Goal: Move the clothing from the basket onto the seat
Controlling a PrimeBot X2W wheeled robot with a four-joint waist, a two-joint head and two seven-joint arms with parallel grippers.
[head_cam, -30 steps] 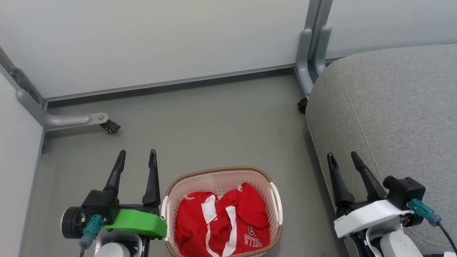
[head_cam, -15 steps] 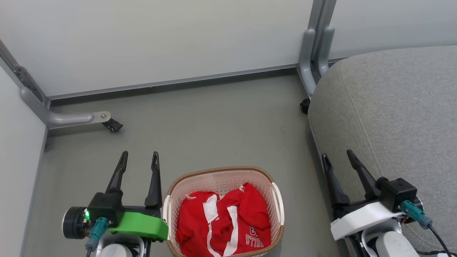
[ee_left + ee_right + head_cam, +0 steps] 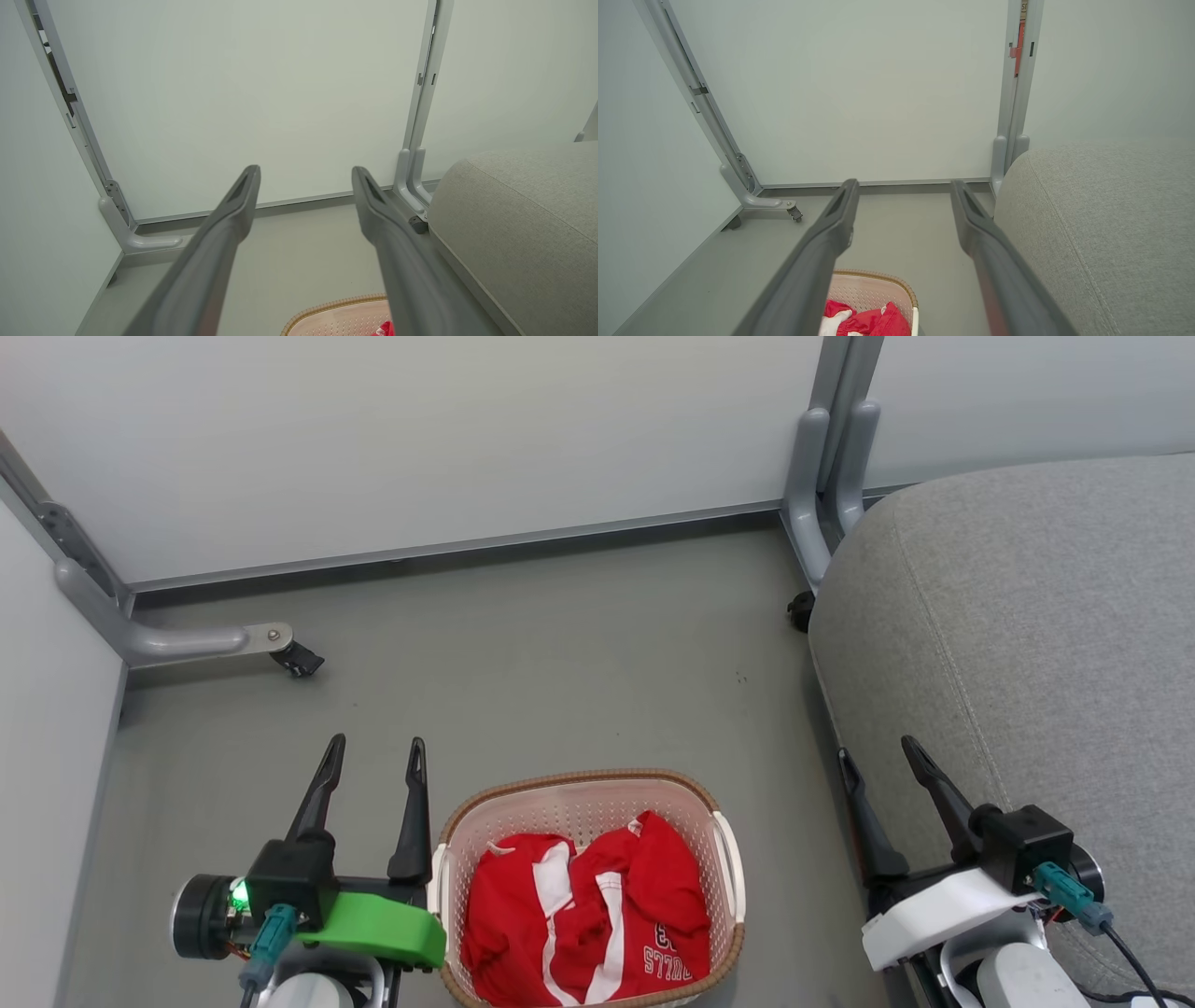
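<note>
The clothing, red fabric with white stripes and white lettering, lies crumpled in the basket, a cream perforated one with a brown rim, on the floor at the bottom middle of the head view. The seat, a large grey cushion, fills the right side. My left gripper stands open and empty just left of the basket. My right gripper stands open and empty at the seat's left edge, to the right of the basket. The right wrist view catches the basket and clothing below its fingers, with the seat at the right.
Pale partition panels close off the back and left. A grey partition foot with a caster juts onto the floor at the left. A grey post stands at the back beside the seat, with a small black caster at its base.
The head view has shifted slightly, so the whole scene sits a little to the right. The right gripper has drifted a bit left and down against the seat. The clothing has stayed still.
</note>
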